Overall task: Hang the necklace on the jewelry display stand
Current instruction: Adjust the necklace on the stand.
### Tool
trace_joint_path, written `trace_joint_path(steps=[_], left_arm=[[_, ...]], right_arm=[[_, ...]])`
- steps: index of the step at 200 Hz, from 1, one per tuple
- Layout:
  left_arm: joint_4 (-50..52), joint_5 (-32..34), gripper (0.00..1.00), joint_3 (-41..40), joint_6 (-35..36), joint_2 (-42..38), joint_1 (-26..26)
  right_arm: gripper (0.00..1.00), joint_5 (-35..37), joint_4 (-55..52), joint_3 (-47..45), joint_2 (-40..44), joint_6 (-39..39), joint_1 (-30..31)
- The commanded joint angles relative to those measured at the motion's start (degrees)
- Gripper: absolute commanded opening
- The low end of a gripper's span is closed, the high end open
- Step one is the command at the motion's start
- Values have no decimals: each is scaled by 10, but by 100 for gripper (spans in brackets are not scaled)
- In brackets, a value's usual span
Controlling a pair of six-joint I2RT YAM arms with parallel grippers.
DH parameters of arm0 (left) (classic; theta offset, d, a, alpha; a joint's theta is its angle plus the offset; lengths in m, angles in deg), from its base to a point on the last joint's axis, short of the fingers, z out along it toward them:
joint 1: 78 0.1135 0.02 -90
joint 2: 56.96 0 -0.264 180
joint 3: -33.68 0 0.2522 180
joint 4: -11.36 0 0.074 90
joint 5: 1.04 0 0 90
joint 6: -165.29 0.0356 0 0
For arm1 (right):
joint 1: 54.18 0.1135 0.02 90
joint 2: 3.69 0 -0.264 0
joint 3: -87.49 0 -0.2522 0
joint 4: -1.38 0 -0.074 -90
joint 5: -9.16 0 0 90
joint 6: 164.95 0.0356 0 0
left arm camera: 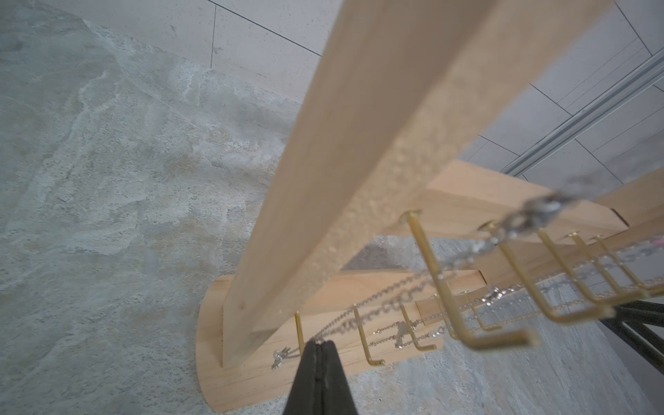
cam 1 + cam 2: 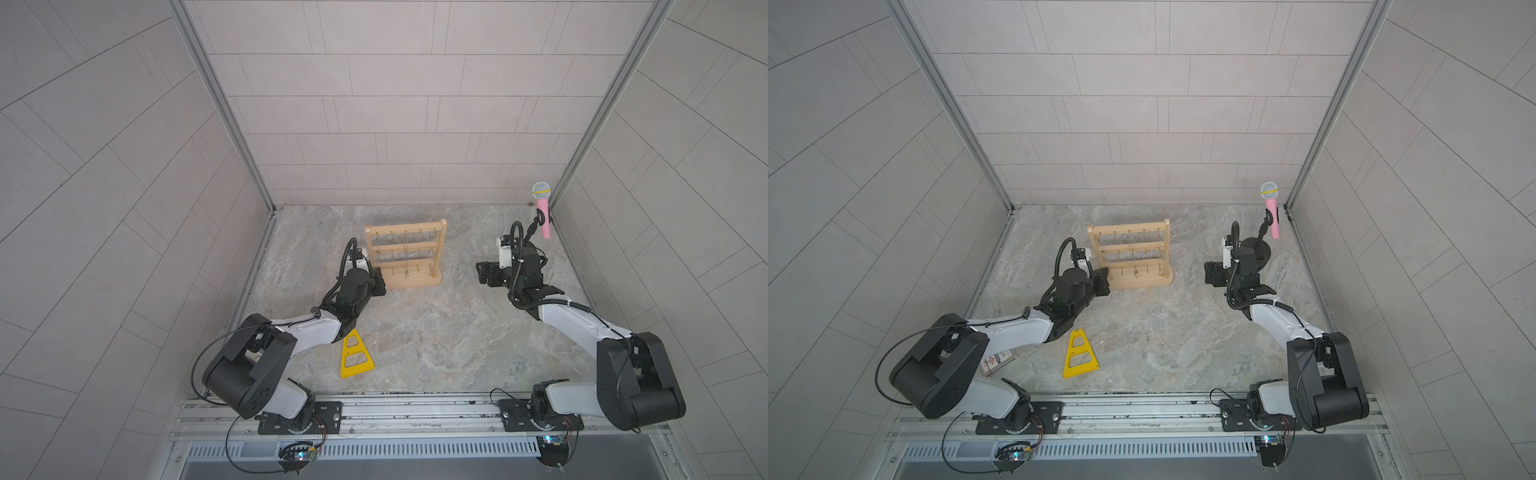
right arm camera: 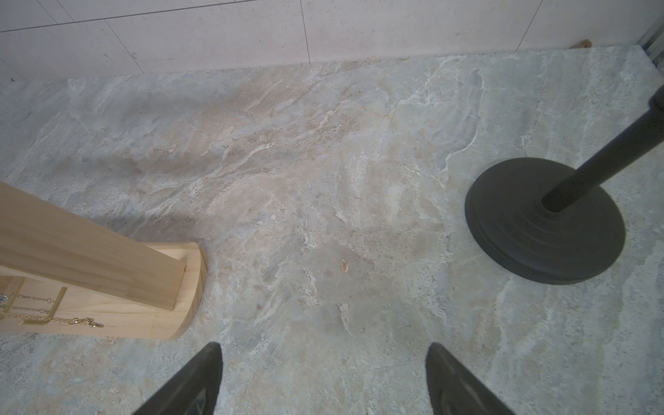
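Pincer tips first: the left gripper [image 1: 318, 346] is pressed fully closed. A fine silver necklace [image 1: 373, 303] seems pinched between its tips, the chain running from there toward the gold hooks [image 1: 503, 337] of the jewelry display stand [image 2: 405, 248]. The gripper sits low at the stand's end nearest the left arm, just above the base.

That chain looks feather-light, limp and slippery. It will sag, swing and snag on any hook, so I'd hold it close to the part that must loop over. Thin links could kink if tugged. Other chains hang on the stand's bars, easy to tangle with. The stand looks light enough to slide if the chain catches.

Well apart on the stand's other side, the right gripper [image 3: 323, 346] hovers with jaws wide and nothing between them. Beyond it is a black microphone stand [image 3: 542, 222] with a pink microphone [image 2: 542, 212]. A yellow triangular frame [image 2: 355, 355] lies flat between the stand and the arms' bases. The tabletop [image 2: 436, 332] is smooth and marbled, boxed in by pale tiled walls.
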Motion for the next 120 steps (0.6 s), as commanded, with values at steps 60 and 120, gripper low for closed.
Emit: trace_joint_path(steps=[60,120], left_arm=[[-11,12,9,9,3,7,6],[-6,11,13,2,0,-4,6]], right_arm=[[89,14,-7,18,-2,-6,7],[90,15,-8,19,-2,-7,8]])
